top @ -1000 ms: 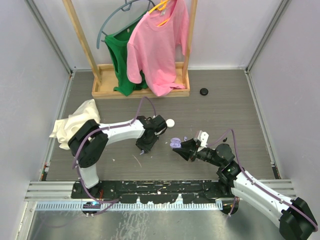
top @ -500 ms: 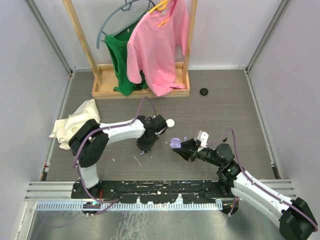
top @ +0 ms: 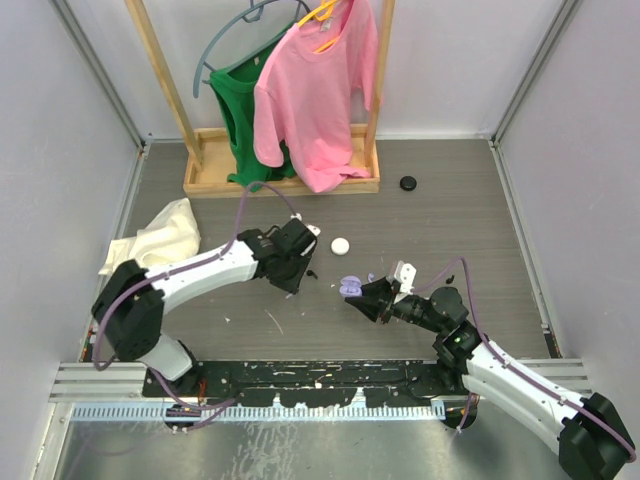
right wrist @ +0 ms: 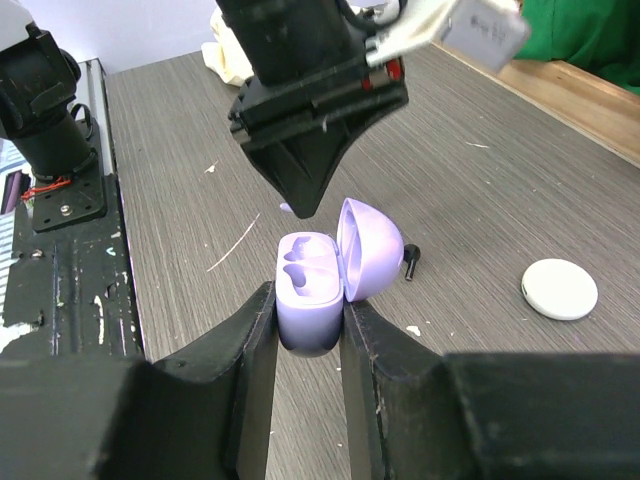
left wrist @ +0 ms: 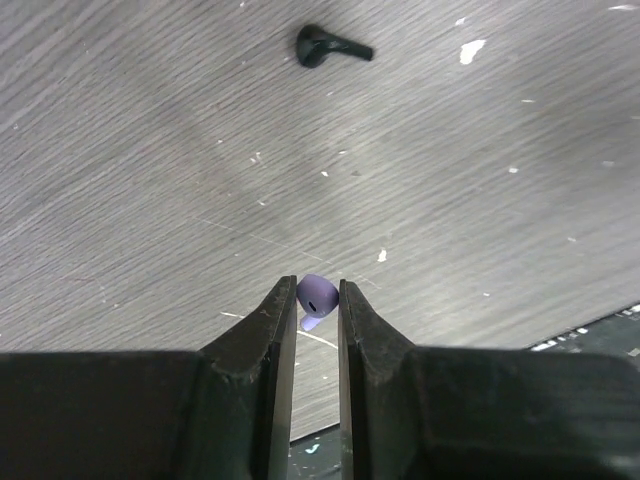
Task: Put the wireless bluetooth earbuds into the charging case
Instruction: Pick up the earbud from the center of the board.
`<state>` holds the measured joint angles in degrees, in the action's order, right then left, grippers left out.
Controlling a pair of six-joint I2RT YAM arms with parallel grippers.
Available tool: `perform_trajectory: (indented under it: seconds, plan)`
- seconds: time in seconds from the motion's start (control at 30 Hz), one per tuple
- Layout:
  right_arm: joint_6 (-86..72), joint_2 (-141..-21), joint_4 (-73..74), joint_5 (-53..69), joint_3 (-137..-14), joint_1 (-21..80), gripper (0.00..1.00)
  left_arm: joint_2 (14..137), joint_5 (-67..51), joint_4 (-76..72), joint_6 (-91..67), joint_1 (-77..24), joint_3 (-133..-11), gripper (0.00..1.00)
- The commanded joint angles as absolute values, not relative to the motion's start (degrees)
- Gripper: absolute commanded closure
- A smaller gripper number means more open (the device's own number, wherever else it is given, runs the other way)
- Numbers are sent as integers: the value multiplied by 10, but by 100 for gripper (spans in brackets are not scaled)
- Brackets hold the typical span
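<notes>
Left gripper (left wrist: pixel 317 287) clenched on lilac earbud (left wrist: pixel 318 297); right gripper (right wrist: pixel 310 305) grasping open lilac case (right wrist: pixel 310 268); black earbud (right wrist: pixel 411 262) just left of case.

Grey wood-grain tabletop (top: pixel 450 220), flecked with white paint. Pale walls at left (top: pixel 50 150), right (top: pixel 590 150) and behind; aluminium frame posts (top: pixel 97 70) in corners. Wooden clothes rack (top: pixel 280 186) at back left. Green T-shirt (top: pixel 240 130) on grey hanger (top: pixel 222 38); pink T-shirt (top: pixel 315 100) on yellow hanger (top: pixel 320 13), overlapping green one. Crumpled cream cloth (top: pixel 160 235) near left wall. Black mounting plate (top: pixel 300 375) along near edge, brushed metal sheet (top: pixel 300 450) in front of it. Light soft and even.
</notes>
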<state>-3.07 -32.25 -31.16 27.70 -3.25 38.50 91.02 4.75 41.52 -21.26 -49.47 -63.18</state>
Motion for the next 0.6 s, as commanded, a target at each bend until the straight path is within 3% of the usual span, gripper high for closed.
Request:
perform_trajectory:
  seconds: [0.0, 0.57]
  plan:
    - [-25, -322, -347, 283, -54, 386, 99, 841, 15, 351, -234, -493, -613, 83]
    - [-24, -300, -356, 275, -44, 386, 99, 644, -97, 97, -285, -496, -505, 83]
